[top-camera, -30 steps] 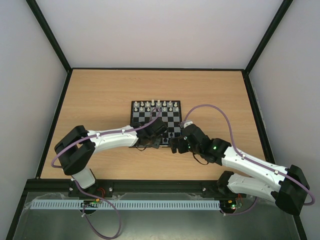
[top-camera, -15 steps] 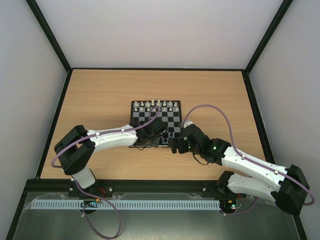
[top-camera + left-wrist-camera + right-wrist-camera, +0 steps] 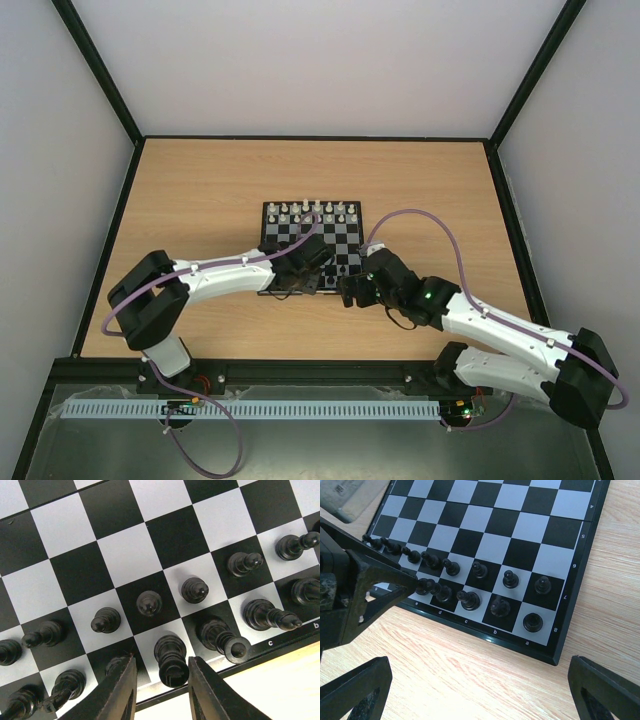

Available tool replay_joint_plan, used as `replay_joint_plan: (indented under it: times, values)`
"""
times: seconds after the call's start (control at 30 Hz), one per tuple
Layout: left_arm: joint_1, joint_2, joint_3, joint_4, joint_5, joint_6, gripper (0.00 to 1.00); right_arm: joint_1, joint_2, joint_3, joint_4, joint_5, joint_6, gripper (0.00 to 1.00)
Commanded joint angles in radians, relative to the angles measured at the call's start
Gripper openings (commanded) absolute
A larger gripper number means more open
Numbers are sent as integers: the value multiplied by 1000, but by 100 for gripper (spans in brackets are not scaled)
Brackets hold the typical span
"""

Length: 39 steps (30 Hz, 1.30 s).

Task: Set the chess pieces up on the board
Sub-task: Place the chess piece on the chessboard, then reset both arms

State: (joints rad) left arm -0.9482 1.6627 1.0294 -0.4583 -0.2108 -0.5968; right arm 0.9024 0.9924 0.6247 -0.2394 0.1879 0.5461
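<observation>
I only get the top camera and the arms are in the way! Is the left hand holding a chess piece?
Observer: Probably not squeezing. A black piece stands between the left hand's fingers on the board's nearest row, with a gap on one side.
Operator: And the right hand?
Observer: The right hand is wide open and empty, above the table by the board's corner.
Operator: Are the pawns lined up?
Observer: Yes, black pawns stand in the next row.
</observation>
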Motion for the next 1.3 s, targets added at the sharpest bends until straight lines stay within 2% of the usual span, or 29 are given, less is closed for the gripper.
replay_joint_plan:
  times: [0.0,0.3,0.43,0.63,0.9,1.07,1.27]
  values:
    - [5,-45,-1,-37,-4,-13,33,-4,10,-8,4,5,-7,97]
    - [4,-96,3,-49,-7,-17,37,-4,19,-3,5,8,-9,97]
    - [2,-136,-10,-44,-19,-12,48,-5,24,-3,5,8,-8,98]
    - [2,-212,-23,-43,-56,-12,56,-5,24,-5,5,13,-8,100]
    - [3,-328,-65,5,-109,-23,73,-5,18,-3,5,15,-6,98]
    - [3,-417,-129,55,-155,-52,97,-4,18,0,9,8,-10,99]
    - [3,-464,-185,109,-177,-76,99,-4,20,-4,25,-5,-12,99]
